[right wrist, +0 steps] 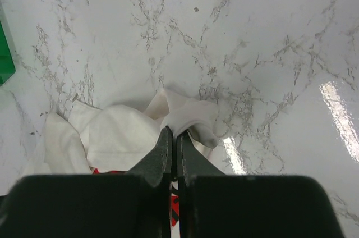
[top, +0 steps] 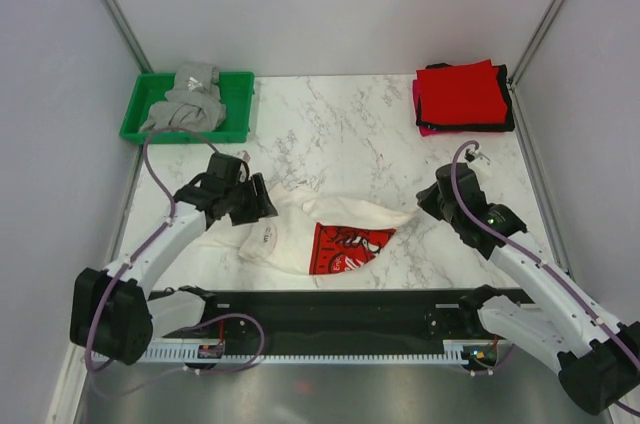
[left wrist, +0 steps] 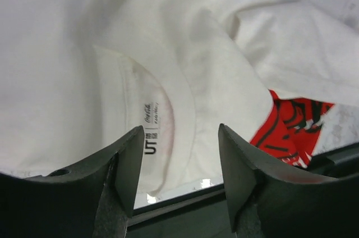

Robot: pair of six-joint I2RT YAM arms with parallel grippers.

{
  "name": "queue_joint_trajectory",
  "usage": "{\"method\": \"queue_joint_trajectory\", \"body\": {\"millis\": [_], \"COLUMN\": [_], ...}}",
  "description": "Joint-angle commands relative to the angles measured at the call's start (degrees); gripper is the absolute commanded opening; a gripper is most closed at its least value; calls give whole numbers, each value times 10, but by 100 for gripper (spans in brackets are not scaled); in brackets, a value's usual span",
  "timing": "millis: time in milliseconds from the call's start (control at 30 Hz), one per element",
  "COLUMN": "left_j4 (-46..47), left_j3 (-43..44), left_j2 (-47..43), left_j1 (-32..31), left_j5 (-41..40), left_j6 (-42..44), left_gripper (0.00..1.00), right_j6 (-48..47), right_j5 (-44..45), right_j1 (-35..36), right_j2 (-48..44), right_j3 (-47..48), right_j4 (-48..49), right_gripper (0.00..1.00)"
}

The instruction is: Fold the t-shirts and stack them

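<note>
Though half-open, left pincer (left wrist: 179,132) above t-shirt (left wrist: 185,53)

Left arm (top: 160,239) extends forward and inward from its base, with the wrist pitched down. Left gripper (left wrist: 179,142) points downward. Its jaws stand apart, with a clear gap between the fingers (left wrist: 126,159). Right arm (top: 535,264) extends forward and inward. Right gripper (right wrist: 173,137) is closed, its fingertips pinching a fold of the shirt (right wrist: 120,137).

Inside the collar of the white t-shirt (left wrist: 185,69), a printed neck label (left wrist: 150,134) reads "UT" in bold capitals — small "Coca-Cola" script sits above it.
</note>
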Motion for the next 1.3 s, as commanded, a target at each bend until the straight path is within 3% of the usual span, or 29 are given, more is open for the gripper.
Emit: {"method": "queue_joint_trajectory", "body": {"millis": [0,200,400,667,900,967,1067,1100,1167,1267], "left_j4": [51,97,120,156,182,184,187,187,189,181], "left_j3": [38,93,112,129,129,131,137,137,138,145], "left_j2": [50,163,215,272,296,300,308,310,302,250], "left_j1": [-2,-1,2,8,7,7,7,7,7,8], "left_j5": [-113,-141,-164,-118,-71,-64,-57,-56,-48,-28], "left_j6": [-27,0,31,24,18,15,15,15,15,15], "left_gripper": [62,58,60,61,55,51,35,19,2,2], "right_j6": [-11,-16,-29,-34,-40,-43,-47,-46,-45,-40], "right_j5": [-24,-52,-63,-83,-90,-91,-98,-98,-104,-131], "right_j1": [-4,-5,-10,-13,-17,-19,-21,-22,-27,-43], "right_j2": [4,7,12,32,41,43,49,49,49,51], "right_j3": [9,-14,-18,-33,-42,-42,-42,-42,-40,-18], "right_j4": [27,48,54,75,84,84,84,84,84,84], "right_gripper": [0,0,0,0,0,0,0,0,0,0]}}
